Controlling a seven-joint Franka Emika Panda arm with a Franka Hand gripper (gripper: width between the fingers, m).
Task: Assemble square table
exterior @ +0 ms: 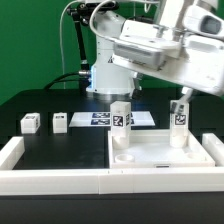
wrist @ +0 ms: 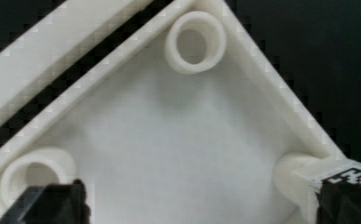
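Overhead, the gripper (exterior: 184, 98) hangs at the top of an upright leg post (exterior: 180, 115); its dark fingers (wrist: 63, 206) show at the edge of the wrist view, but neither view makes clear whether they are apart or pressed on the post. Directly beneath the gripper, that post stands in a far corner of the square table slab (exterior: 160, 150), which lies flat on the black tabletop (exterior: 60, 145); a second upright leg post (exterior: 121, 115) stands in the other far corner, away from the gripper toward the exterior view's left. The wrist view shows the slab's recessed face with one empty corner hole (wrist: 195, 42) and another hole (wrist: 44, 172). Farther from the gripper, a loose leg post (exterior: 60, 122) and an outermost loose post (exterior: 29, 123) lie on the tabletop, well apart from the slab; the marker board (exterior: 85, 118) lies behind the slab; a low white wall (exterior: 50, 172) borders the near side.
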